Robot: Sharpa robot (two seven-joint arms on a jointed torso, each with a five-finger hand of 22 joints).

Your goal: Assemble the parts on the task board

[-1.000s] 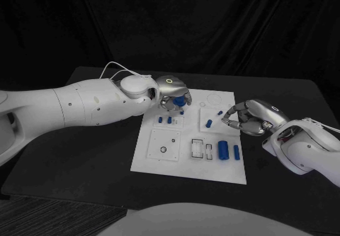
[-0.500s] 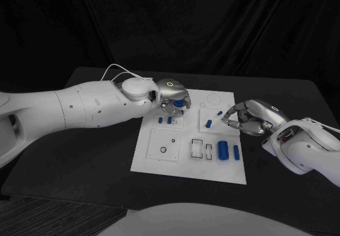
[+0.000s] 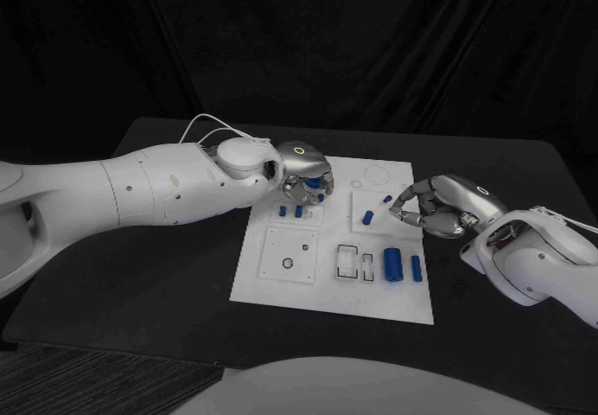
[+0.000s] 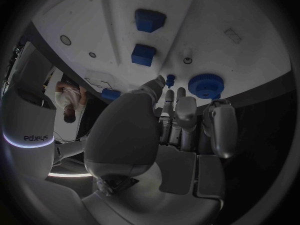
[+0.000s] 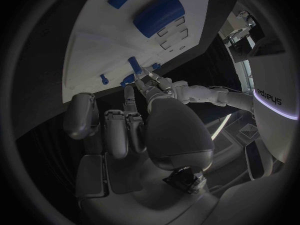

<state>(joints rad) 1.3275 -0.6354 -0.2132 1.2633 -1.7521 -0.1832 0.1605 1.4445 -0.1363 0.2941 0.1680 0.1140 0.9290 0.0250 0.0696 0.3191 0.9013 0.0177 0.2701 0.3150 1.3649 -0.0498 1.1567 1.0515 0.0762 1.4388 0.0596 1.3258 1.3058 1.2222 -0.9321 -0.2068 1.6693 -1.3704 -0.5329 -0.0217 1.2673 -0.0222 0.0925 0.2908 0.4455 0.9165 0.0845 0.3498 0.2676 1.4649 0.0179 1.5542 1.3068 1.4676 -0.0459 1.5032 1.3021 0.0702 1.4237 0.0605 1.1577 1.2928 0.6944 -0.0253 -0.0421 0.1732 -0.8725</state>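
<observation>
Left silver hand (image 3: 304,167) hangs over the white plastic task board's (image 3: 324,298) 11 o'clock corner, fingers at the small blue peg (image 4: 205,85), likely about to grasp it. Right silver hand (image 3: 439,206) waits at 3 o'clock, fingers curled, apparently empty.

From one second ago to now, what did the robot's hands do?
The left hand slid a little toward the board's middle and came down over the round blue part, which now lies on the task board just past its fingertips. The right hand stayed curled at the board's edge, and the other blue parts did not move.
</observation>
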